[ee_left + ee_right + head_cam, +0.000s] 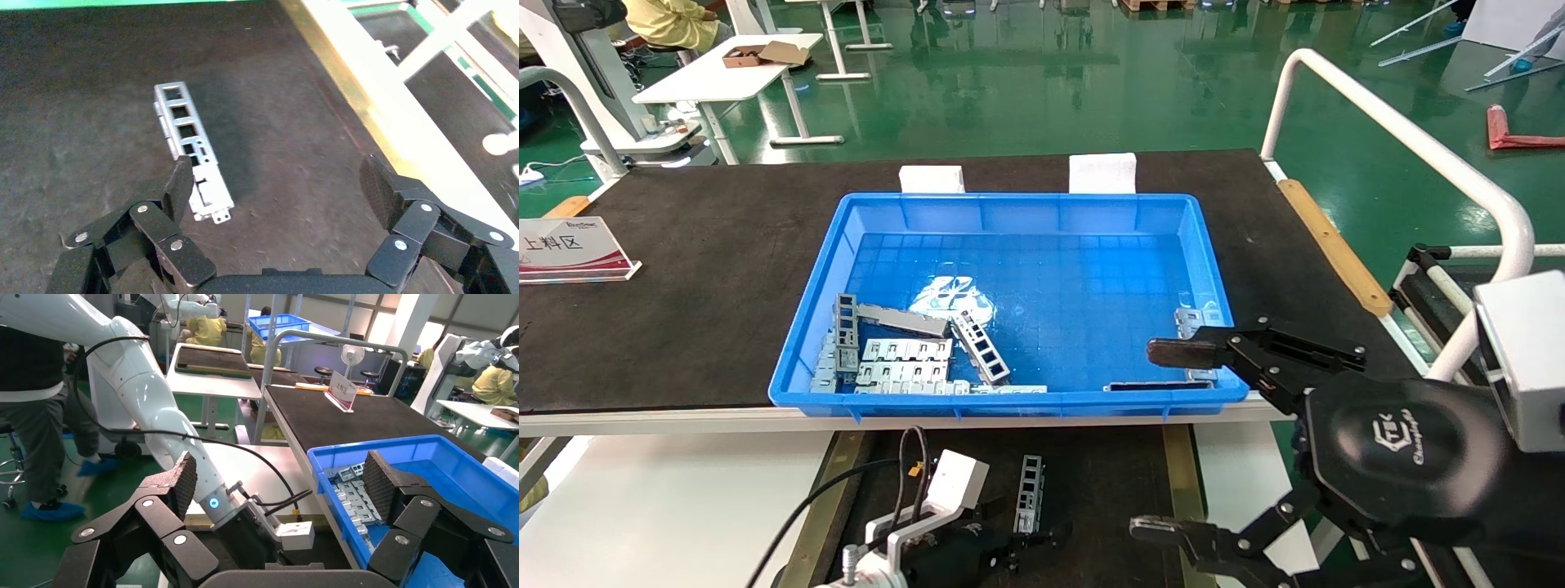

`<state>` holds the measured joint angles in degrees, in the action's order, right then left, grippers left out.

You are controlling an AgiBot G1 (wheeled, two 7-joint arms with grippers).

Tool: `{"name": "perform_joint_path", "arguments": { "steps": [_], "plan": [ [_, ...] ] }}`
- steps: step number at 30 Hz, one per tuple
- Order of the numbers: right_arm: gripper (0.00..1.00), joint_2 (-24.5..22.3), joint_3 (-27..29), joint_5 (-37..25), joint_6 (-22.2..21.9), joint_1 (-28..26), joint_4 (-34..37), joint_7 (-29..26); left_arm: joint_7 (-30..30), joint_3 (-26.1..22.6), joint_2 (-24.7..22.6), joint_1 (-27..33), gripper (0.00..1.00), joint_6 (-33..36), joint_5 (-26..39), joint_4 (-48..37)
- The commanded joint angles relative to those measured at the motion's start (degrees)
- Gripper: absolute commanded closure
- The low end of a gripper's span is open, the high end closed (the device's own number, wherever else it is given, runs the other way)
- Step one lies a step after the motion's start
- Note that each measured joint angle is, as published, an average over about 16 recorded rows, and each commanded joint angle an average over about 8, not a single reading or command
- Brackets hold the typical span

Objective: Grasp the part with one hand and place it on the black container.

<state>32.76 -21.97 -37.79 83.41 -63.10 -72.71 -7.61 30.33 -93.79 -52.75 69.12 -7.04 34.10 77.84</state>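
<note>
The part point(191, 149) is seen lying flat on the black container point(294, 98), with the left gripper point(278, 184) spread open just over it, both fingers clear of it, while the right gripper point(1169, 441) is held open beside the blue bin point(1009, 204).

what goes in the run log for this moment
part: lying on black container | left claw: open, above it | right claw: open, by blue bin

Around the part point(192, 150) the black container point(287, 110) floor lies bare, bounded by its brass side strip point(361, 116).
</note>
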Motion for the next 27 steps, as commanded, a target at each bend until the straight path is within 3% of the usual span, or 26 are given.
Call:
{"name": "perform_joint_path", "arguments": {
  "steps": [1, 11, 27],
  "plan": [
    [0.00, 0.0, 0.0, 0.0, 0.0, 0.0, 0.0, 0.0, 0.0, 1.6, 1.2, -0.4, 0.00, 3.0, 1.9, 0.1],
    [0.00, 0.0, 0.0, 0.0, 0.0, 0.0, 0.0, 0.0, -8.0, 13.9, 7.0, -4.5, 0.00, 20.0, 5.0, 0.2],
    [0.00, 0.0, 0.0, 0.0, 0.0, 0.0, 0.0, 0.0, -27.1, 30.3, 14.2, -11.3, 0.00, 38.1, -1.6, 0.1]
  ]
}}
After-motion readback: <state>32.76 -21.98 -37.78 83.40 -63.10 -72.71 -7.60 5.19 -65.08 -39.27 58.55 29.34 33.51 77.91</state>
